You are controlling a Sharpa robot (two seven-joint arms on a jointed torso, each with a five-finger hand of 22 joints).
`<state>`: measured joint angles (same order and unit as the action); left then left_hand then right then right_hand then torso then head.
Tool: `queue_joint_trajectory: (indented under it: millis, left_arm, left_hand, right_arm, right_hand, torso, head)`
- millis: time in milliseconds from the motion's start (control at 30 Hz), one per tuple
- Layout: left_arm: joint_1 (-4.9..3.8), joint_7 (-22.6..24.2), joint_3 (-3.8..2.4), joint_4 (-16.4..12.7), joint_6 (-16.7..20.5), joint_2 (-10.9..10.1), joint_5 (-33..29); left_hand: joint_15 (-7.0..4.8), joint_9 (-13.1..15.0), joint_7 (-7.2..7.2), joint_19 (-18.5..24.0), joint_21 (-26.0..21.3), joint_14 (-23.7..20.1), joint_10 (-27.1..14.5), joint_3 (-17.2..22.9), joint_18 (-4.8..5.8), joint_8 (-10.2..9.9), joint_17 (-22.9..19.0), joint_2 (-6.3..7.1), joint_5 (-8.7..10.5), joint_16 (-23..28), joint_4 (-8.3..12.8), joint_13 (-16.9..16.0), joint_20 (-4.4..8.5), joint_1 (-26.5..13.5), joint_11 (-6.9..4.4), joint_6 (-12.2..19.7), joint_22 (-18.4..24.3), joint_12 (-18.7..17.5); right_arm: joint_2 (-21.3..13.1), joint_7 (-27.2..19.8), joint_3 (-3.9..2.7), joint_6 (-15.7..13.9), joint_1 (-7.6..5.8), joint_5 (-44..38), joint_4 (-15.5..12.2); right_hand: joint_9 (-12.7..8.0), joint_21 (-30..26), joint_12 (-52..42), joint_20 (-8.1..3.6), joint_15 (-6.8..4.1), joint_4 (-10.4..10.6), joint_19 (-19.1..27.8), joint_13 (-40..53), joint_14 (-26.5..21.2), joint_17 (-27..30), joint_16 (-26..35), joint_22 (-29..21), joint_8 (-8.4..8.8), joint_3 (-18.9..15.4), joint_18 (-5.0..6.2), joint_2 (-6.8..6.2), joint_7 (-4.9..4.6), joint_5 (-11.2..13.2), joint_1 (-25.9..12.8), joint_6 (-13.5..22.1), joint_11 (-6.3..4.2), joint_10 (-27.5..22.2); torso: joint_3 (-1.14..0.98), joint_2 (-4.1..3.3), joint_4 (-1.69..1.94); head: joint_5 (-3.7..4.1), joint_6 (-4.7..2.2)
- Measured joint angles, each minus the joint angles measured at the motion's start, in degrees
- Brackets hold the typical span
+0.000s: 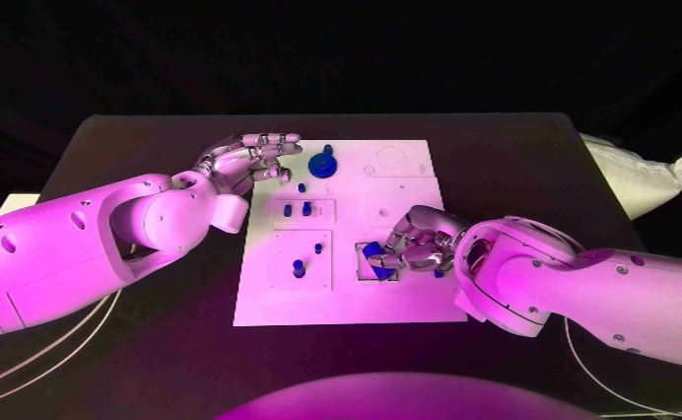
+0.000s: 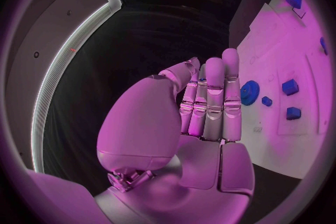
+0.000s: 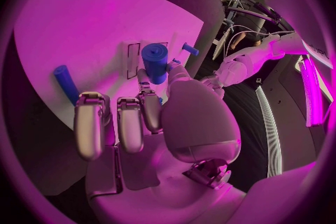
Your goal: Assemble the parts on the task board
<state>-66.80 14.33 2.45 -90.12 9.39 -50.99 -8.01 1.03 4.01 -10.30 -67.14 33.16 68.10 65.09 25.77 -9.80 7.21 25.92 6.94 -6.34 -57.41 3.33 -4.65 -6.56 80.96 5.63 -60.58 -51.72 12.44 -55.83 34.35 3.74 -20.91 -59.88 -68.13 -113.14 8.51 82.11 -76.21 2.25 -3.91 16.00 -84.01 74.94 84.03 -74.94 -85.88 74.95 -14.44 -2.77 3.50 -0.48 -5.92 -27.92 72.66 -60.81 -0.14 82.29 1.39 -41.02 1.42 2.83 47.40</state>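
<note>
The white task board (image 1: 405, 297) lies in the middle of the table. My right hand (image 1: 417, 247) is low over the board's near right part and pinches a blue cylindrical part (image 3: 155, 61) between thumb and a finger, above a rectangular recess (image 1: 374, 273). My left hand (image 1: 253, 159) hovers at the board's far left corner, fingers straight and side by side (image 2: 213, 103), holding nothing. A blue gear (image 1: 324, 164) stands just beside it. Small blue parts sit in the left panels: a pair (image 1: 298, 209) and two pegs (image 1: 299, 267).
The black table (image 1: 540, 159) surrounds the board, with bare room on all sides. A blue peg (image 3: 66, 83) lies on the board beside my right hand's fingers. The board's far right part (image 1: 398, 169) has only small holes and outlines.
</note>
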Motion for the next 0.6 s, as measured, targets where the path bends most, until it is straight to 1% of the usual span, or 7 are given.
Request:
queue_joint_trajectory:
  millis: [33,67,233,333,400,467,600]
  left_arm:
    - [0.0,0.0,0.0,0.0,0.0,0.0,0.0]
    - [0.0,0.0,0.0,0.0,0.0,0.0,0.0]
    - [0.0,0.0,0.0,0.0,0.0,0.0,0.0]
    - [0.0,0.0,0.0,-0.1,0.0,0.0,0.0]
    - [0.0,0.0,0.0,-0.1,0.0,-0.1,0.1]
    - [0.01,0.0,0.0,-0.1,0.0,-0.1,0.1]
    - [0.01,0.0,0.0,-0.1,0.0,-0.1,0.1]
  left_hand:
    - [0.0,0.0,0.0,0.0,0.0,0.0,0.0,0.0,0.0,0.0,0.0,0.0,0.0,0.0,0.0,0.0,0.0,0.0,0.0,0.0,0.0,0.0]
    - [0.0,0.0,0.0,0.0,0.0,0.0,0.0,0.0,0.0,0.0,0.0,0.0,0.0,0.0,0.0,0.0,0.0,0.0,0.0,0.0,0.0,0.0]
    - [0.0,0.0,0.0,0.0,0.0,0.0,0.0,0.0,0.0,0.0,0.0,0.0,0.0,0.0,0.0,0.0,0.0,0.0,0.0,0.0,0.0,0.0]
    - [0.01,0.0,0.0,0.0,0.0,0.0,0.0,0.0,0.0,0.0,0.0,0.0,0.0,0.0,0.0,0.0,0.0,0.0,0.0,0.0,0.0,0.1]
    - [0.01,-0.1,0.0,0.0,0.0,0.0,0.0,0.0,0.0,0.0,-0.1,0.0,0.0,0.0,0.0,0.0,0.0,0.0,0.0,0.0,0.0,0.2]
    - [0.01,-0.1,0.0,0.0,0.0,0.0,0.0,0.0,0.0,0.0,-0.1,0.0,0.0,0.0,0.0,0.0,0.0,0.0,0.0,0.0,0.0,0.2]
    - [0.01,0.0,0.0,0.0,0.0,0.0,0.0,0.0,0.0,0.0,-0.1,0.0,0.0,0.0,0.0,0.0,0.0,0.0,0.0,0.0,0.0,0.2]
  right_arm:
    - [0.2,0.0,-0.03,0.2,0.0,-0.2,0.1]
    - [0.4,0.1,-0.05,0.4,-0.01,-0.4,0.3]
    - [0.9,0.2,-0.06,1.1,0.0,-1.3,0.7]
    - [0.9,0.2,0.0,1.3,0.04,-1.9,0.9]
    - [0.9,0.3,0.02,1.4,0.06,-2.3,1.0]
    - [0.9,0.4,0.02,1.5,0.06,-2.7,1.0]
    - [0.9,0.4,0.02,1.5,0.06,-3.4,0.9]
  right_hand:
    - [0.1,0.0,0.0,0.0,0.0,0.0,0.0,0.0,0.0,0.0,0.0,0.0,0.0,0.0,0.0,-0.15,0.02,0.0,-0.2,0.0,0.0,0.0]
    - [1.7,0.0,0.0,0.0,0.0,0.1,0.0,0.0,0.0,0.0,0.0,0.0,0.0,-0.1,0.0,-0.2,0.08,0.2,-0.4,-0.1,0.0,0.0]
    - [3.5,0.0,0.0,0.0,0.0,0.7,0.0,0.0,0.0,0.0,0.0,0.0,-0.07,-0.7,0.0,-0.04,0.76,2.1,-2.1,-1.0,0.06,0.1]
    - [4.3,0.0,0.4,0.01,-0.02,0.6,0.0,0.0,0.0,0.0,0.0,0.0,-0.29,-2.6,0.0,0.17,1.69,7.5,-4.5,-2.1,-0.23,0.4]
    - [4.7,0.0,0.4,0.01,-0.02,0.5,0.0,0.0,0.0,0.0,0.0,0.0,-0.25,-4.2,-0.01,0.47,1.96,12.4,-6.7,-2.6,-0.32,0.5]
    - [4.9,0.0,0.7,0.01,-0.02,0.6,0.0,0.0,0.0,0.0,0.0,0.0,0.13,-5.7,0.0,0.61,1.91,16.2,-8.7,-2.7,-0.32,0.5]
    - [5.5,0.0,0.9,0.01,-0.02,0.6,0.0,0.0,0.0,0.0,0.0,0.0,0.16,-8.1,0.0,0.68,1.75,20.7,-11.4,-2.5,-0.32,0.5]
  torso:
    - [-0.01,-0.01,-0.02]
    - [-0.01,-0.01,-0.02]
    - [-0.07,-0.04,-0.01]
    - [-0.07,-0.04,0.02]
    - [-0.07,-0.05,0.01]
    - [-0.08,-0.05,-0.02]
    - [-0.08,-0.05,-0.04]
  head:
    - [-0.04,0.01]
    - [-0.06,0.02]
    - [-0.16,0.15]
    - [-0.2,0.19]
    - [-0.25,0.19]
    - [-0.26,0.2]
    - [-0.26,0.24]
